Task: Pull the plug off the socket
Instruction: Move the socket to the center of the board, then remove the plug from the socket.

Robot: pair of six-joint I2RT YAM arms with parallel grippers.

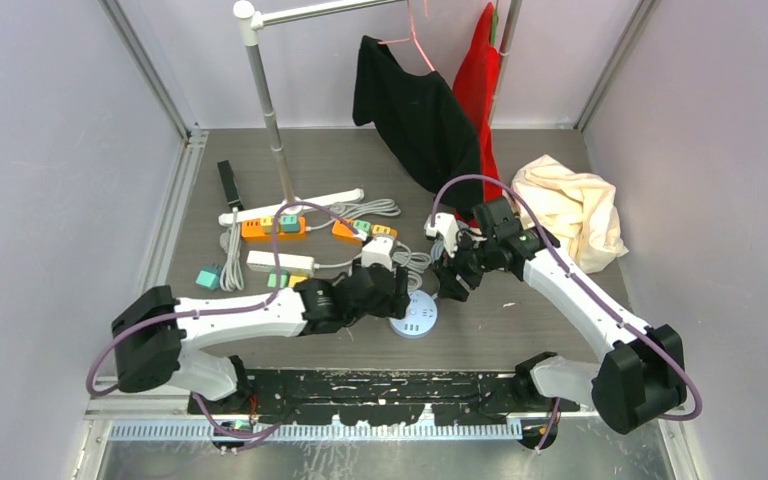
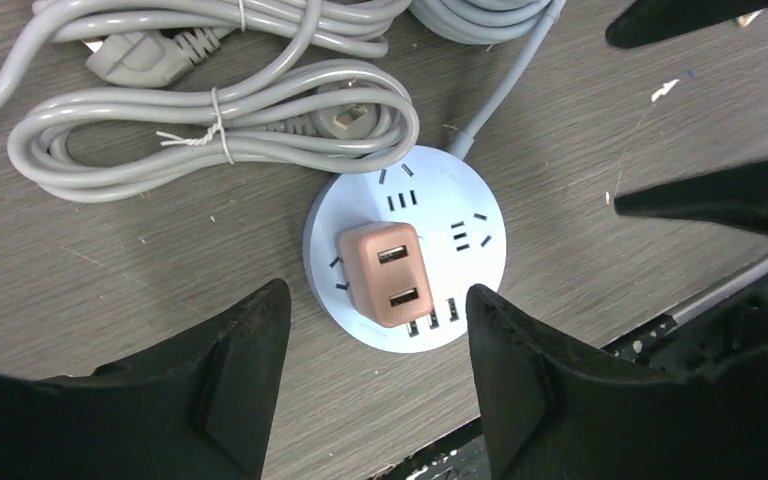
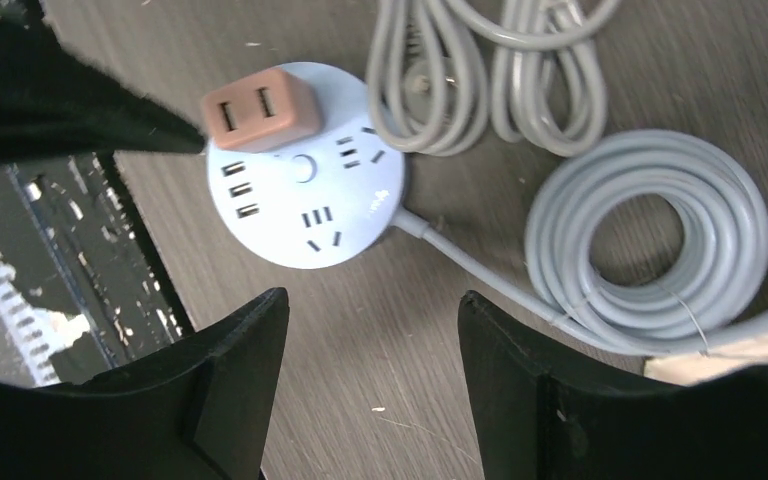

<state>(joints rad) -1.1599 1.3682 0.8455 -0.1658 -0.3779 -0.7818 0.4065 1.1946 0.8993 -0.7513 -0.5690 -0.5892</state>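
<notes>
A round white socket hub (image 2: 460,200) lies on the table near the front edge, also in the top view (image 1: 418,318) and the right wrist view (image 3: 350,215). A pink-brown plug block with two USB ports (image 2: 386,273) sits plugged into it, and shows in the right wrist view (image 3: 260,110). My left gripper (image 2: 378,330) is open and empty, hovering above the hub with the plug between and just ahead of its fingertips. My right gripper (image 3: 372,330) is open and empty, above bare table to the right of the hub.
Bundled grey cables (image 2: 210,115) and a coiled grey cord (image 3: 650,235) lie behind and beside the hub. Power strips with coloured adapters (image 1: 272,228), a clothes rack (image 1: 260,60) with black and red garments, and a cream cloth (image 1: 570,205) stand further back. The black front rail (image 1: 380,395) is close.
</notes>
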